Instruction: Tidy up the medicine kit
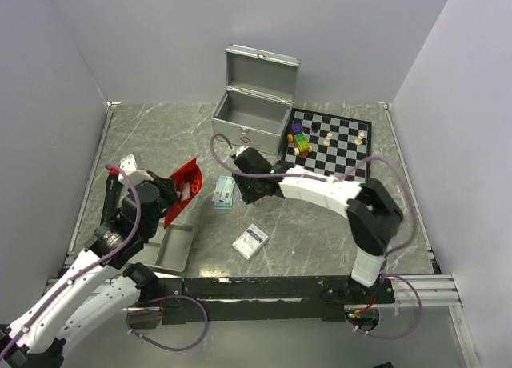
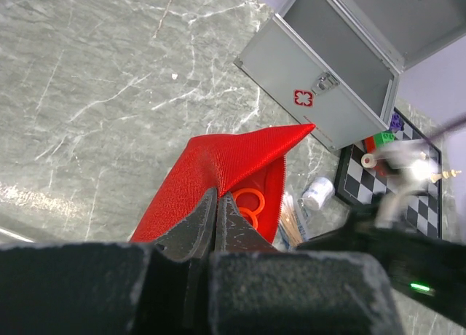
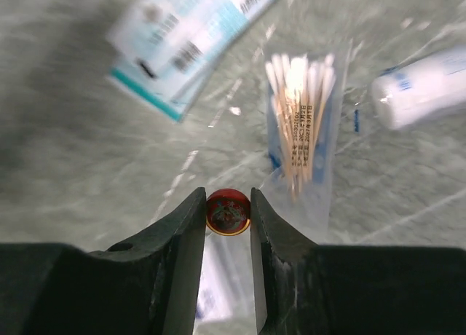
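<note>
I see the boxy silver metal medicine kit (image 1: 250, 116) standing with its hinged lid raised and a small red-white sticker (image 2: 303, 97) on its front wall. It is beyond my right pincer (image 3: 227, 196), near but not touching, and well ahead and to the right of my left pincer (image 2: 216, 204). The left pincer is closed on a red fabric zip pouch (image 2: 226, 164). The right pincer grips a small round red piece (image 3: 228, 213).

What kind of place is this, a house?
Probably a robot testing lab, not a house: two robot arms bolted to a marble-patterned table, plain walls fencing it in, and practice props like the silver medicine kit and a chessboard.
</note>
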Robot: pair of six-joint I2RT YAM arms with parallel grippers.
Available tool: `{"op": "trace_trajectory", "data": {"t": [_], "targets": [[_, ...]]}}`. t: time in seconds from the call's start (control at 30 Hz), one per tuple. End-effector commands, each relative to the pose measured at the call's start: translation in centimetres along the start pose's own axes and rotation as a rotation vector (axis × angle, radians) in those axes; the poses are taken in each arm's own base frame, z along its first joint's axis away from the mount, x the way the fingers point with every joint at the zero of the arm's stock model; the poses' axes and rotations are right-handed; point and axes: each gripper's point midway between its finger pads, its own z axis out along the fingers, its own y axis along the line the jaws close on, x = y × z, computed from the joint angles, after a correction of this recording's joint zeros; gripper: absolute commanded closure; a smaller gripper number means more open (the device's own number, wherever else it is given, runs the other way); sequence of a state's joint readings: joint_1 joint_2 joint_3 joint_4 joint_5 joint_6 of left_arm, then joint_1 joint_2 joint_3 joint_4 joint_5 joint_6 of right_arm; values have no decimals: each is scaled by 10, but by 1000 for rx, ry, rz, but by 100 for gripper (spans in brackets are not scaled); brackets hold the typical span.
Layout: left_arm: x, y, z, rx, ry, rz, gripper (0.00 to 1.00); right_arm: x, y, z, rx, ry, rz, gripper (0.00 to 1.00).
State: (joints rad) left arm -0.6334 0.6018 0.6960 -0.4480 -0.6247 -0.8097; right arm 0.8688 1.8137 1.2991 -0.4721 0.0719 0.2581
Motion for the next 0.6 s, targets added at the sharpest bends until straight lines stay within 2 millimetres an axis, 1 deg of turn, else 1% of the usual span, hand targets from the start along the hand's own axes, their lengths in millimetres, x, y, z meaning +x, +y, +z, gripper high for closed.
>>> {"op": "trace_trajectory", "data": {"t": [0.0,0.13,0.17,0.2,0.3,0.4,0.57], "targets": [[-8,-18,4,53,-21,-57,99,-36,13,-66,-79,-172,16,75],[-2,-30,7,92,13,-60,99,-49,22,-100,-151,-249,7,75],[-1,-35,7,109,22,-63,99,-52,22,-107,-158,-271,10,75],[2,-39,8,124,35,-62,99,-52,28,-113,-194,-278,3,75],[9,-52,10,174,75,-67,99,-59,36,-132,-232,-337,-11,75],[16,-64,11,220,113,-70,99,-64,45,-145,-267,-372,-21,75],[25,-79,11,275,159,-87,99,-73,62,-152,-320,-398,-32,75]]}}
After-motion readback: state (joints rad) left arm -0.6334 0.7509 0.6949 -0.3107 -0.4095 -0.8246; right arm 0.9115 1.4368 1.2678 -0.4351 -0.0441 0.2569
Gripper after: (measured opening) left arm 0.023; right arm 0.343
